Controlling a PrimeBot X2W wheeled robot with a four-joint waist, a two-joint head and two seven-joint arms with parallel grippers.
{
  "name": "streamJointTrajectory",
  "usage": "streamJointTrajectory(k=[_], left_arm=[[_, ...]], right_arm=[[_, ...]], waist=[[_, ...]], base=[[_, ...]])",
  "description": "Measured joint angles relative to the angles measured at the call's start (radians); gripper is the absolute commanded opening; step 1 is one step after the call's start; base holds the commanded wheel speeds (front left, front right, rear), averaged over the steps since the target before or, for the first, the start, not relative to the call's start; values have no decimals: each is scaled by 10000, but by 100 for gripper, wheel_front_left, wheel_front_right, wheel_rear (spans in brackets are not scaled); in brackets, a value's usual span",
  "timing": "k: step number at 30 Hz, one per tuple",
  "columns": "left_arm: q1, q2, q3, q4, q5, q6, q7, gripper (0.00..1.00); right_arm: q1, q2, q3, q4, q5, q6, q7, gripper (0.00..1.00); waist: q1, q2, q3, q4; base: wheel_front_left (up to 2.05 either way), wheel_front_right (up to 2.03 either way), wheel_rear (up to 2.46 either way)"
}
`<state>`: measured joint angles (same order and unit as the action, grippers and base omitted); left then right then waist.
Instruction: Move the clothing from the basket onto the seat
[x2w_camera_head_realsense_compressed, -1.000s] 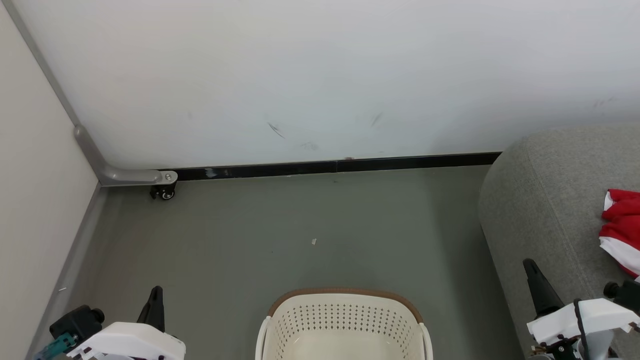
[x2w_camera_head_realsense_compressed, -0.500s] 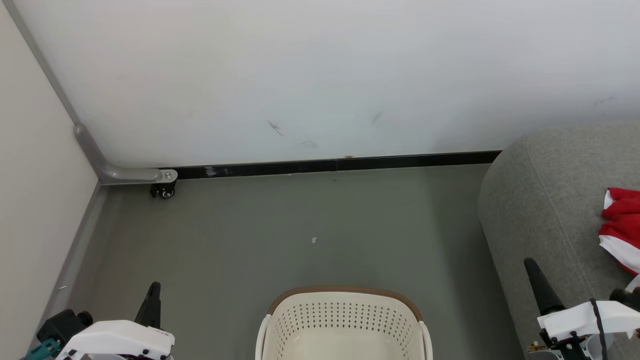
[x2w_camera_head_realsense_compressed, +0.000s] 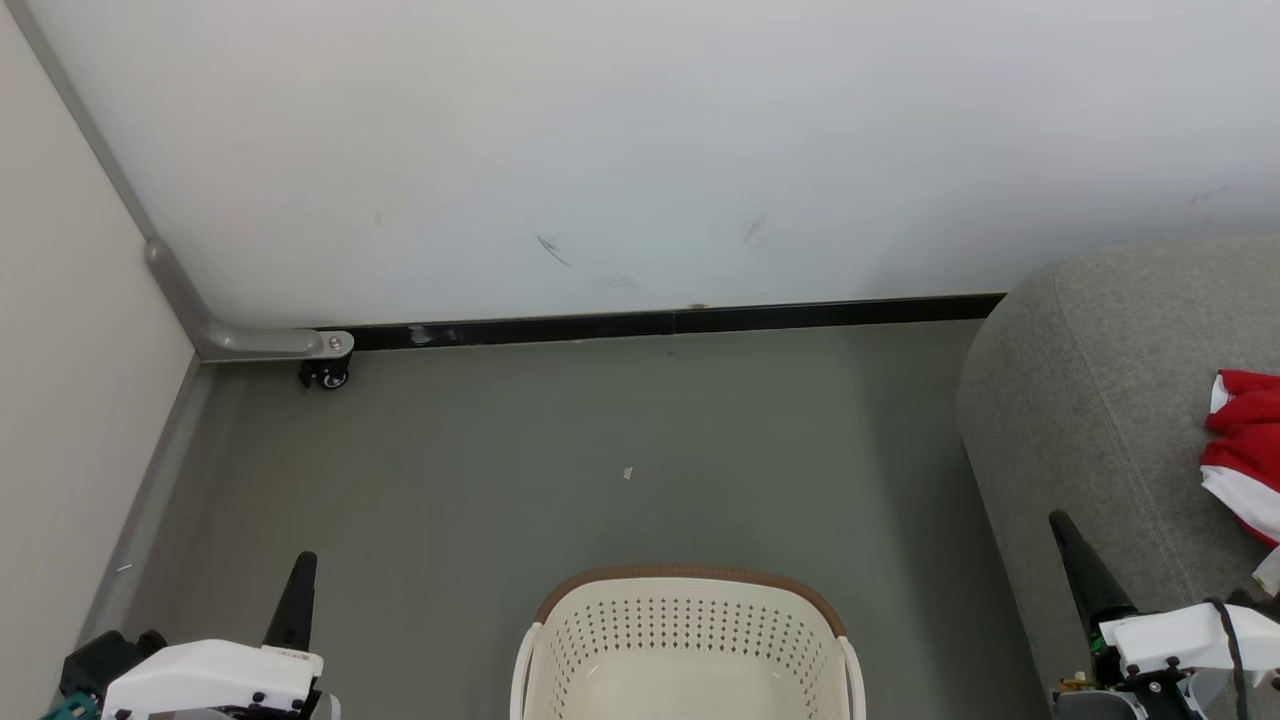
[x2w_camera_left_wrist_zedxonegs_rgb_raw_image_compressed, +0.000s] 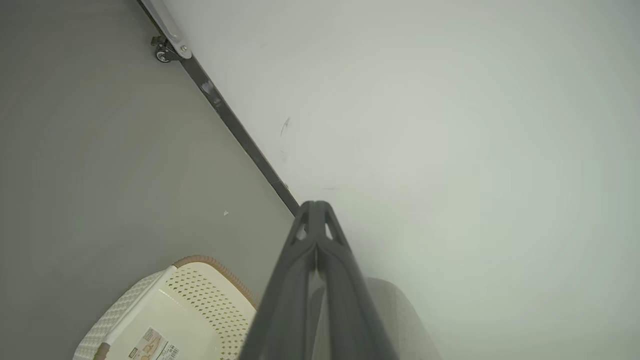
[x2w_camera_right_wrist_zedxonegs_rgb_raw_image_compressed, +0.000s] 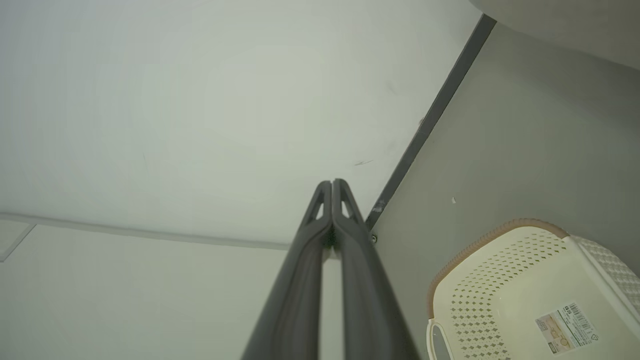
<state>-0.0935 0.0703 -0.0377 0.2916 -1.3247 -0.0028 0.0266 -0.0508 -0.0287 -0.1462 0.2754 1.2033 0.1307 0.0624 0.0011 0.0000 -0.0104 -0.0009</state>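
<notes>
The cream-white basket (x2w_camera_head_realsense_compressed: 688, 640) with a brown rim stands on the floor at the bottom centre of the head view; its inside looks bare, with a label on its bottom (x2w_camera_right_wrist_zedxonegs_rgb_raw_image_compressed: 565, 327). Red clothing (x2w_camera_head_realsense_compressed: 1243, 450) with white trim lies on the grey seat (x2w_camera_head_realsense_compressed: 1100, 400) at the right edge. My left gripper (x2w_camera_head_realsense_compressed: 303, 565) is shut and holds nothing, to the left of the basket. My right gripper (x2w_camera_head_realsense_compressed: 1060, 525) is shut and holds nothing, in front of the seat's rounded side. Both wrist views show the fingertips pressed together (x2w_camera_left_wrist_zedxonegs_rgb_raw_image_compressed: 314, 206) (x2w_camera_right_wrist_zedxonegs_rgb_raw_image_compressed: 332, 184).
A white wall with a black skirting strip (x2w_camera_head_realsense_compressed: 670, 322) runs across the back. A grey bracket with a small caster (x2w_camera_head_realsense_compressed: 322, 372) sits at the left corner beside a cream panel (x2w_camera_head_realsense_compressed: 70, 400). Grey floor (x2w_camera_head_realsense_compressed: 600, 440) lies between wall and basket, with a small white scrap (x2w_camera_head_realsense_compressed: 628, 473).
The head view has shifted slightly, so the wall and floor sit a little higher. Both grippers have turned a little, almost in place, still shut.
</notes>
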Motion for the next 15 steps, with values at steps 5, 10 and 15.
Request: streamJointTrajectory(k=[5, 10, 15], left_arm=[[0, -48, 257, -33, -573, -192, 186, 0], [0, -107, 485, -65, -1137, -458, 341, 0], [0, -201, 736, -107, -1689, -717, 525, 0]], right_arm=[[-7, -4, -6, 0, 803, 0, 96, 0], [-51, -10, -13, 12, 1593, 0, 265, 0], [-198, -25, -21, 33, 2405, 0, 395, 0]], waist=[[-3, 0, 33, 1], [-4, 0, 60, 2], [-5, 0, 86, 3]], base=[[0, 0, 0], [0, 0, 0], [0, 0, 0]])
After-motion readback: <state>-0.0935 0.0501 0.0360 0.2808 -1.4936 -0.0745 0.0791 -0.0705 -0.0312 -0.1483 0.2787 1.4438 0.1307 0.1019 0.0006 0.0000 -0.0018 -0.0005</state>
